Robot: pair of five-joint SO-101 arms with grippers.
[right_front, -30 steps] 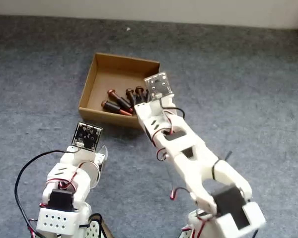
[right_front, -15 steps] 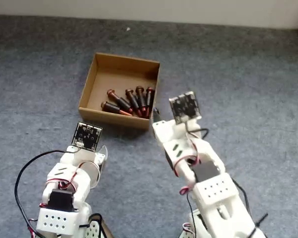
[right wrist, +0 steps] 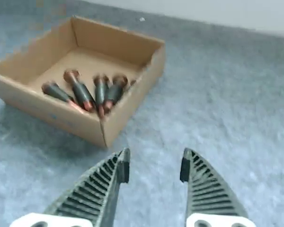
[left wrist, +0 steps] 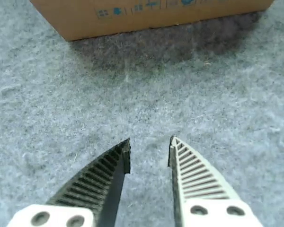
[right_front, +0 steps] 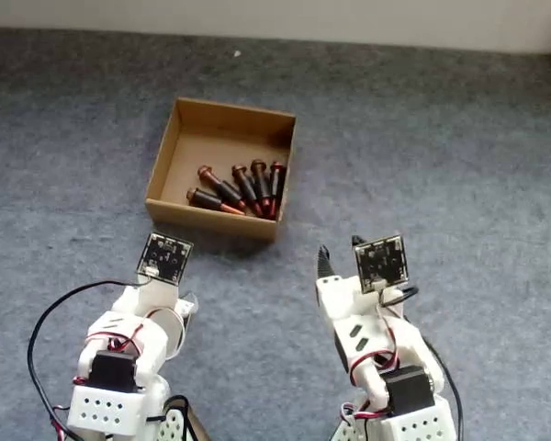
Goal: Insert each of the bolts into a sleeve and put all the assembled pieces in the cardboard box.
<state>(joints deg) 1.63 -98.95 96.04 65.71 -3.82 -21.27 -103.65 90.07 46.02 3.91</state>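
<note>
Bolt-sleeve assemblies (right_front: 241, 188) lie in cardboard box (right_front: 163, 156); looks like wrap-up.
High: box at 11 o'clock, right gripper (right_front: 339, 248) at its 5 o'clock; best to steer clear of box walls. Left wrist: left gripper (left wrist: 149, 144) part-open, empty, above carpet (left wrist: 227, 94), box just beyond. Right wrist: right gripper part-open, empty, box beyond.

surface: grey carpet (right_front: 468, 156) | far edge: pale strip (right_front: 349, 13) | carpet: white speck (right_front: 237, 53)

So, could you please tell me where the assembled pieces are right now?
In the high view, the assembled pieces lie clustered inside the cardboard box, toward its near right corner, close against the near and right walls.
</note>
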